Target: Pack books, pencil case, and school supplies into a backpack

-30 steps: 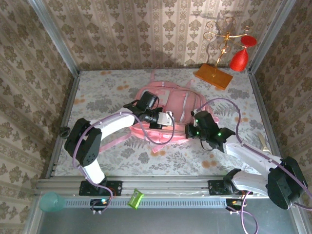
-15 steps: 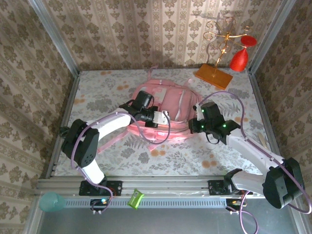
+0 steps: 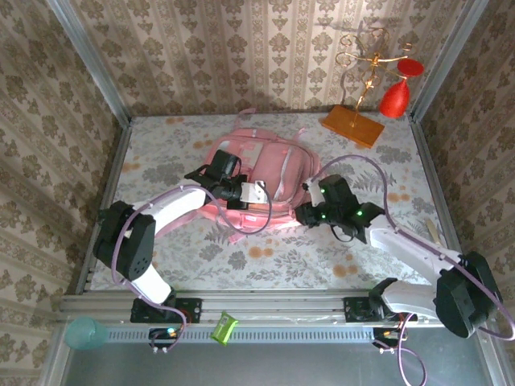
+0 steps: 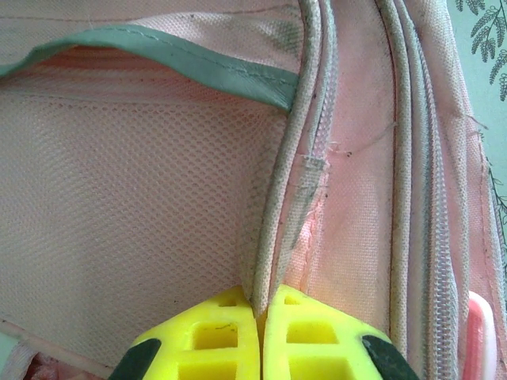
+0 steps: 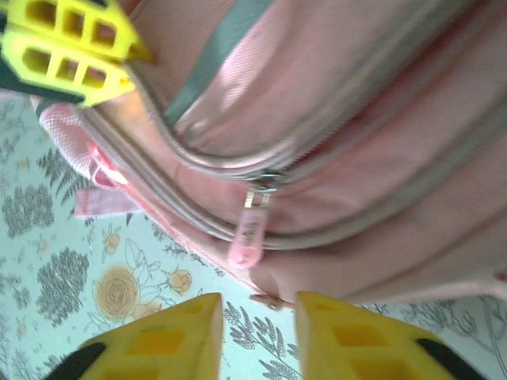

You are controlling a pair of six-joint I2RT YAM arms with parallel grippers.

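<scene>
backpack (image 3: pixel 265 173) lay flat on the flowered table (image 3: pixel 161 153), roughly midway between your two arms, with a pink strap trailing toward the near side. your left gripper (image 4: pixel 261 317) was pinched tight on it. the yellow jaws met on a grey piped zip edge (image 4: pixel 277 222) beside a mesh panel, so you had that seam in hand and nothing else. your right gripper (image 5: pixel 257 305) stood part open, with a narrow gap between the jaws and the table's cloth showing through it. it held nothing. it hung just off the bag's side, near a pink zip pull (image 5: pixel 247 233) that dangled from its slider, close to it but not touching.

as for progress, both of your arms were busy at the zips and neither was carrying an item, which read to me as the closing stage of the job. whether the books and school supplies were truly inside i could not tell, since the bag's inside was hidden.

what seemed left was the zip itself. from the right wrist view the track looked parted on one side of the slider and joined on the other, though i would not swear to it. closing that pocket was likely your remaining step, with the left holding the edge taut while the right took the pull.
</scene>
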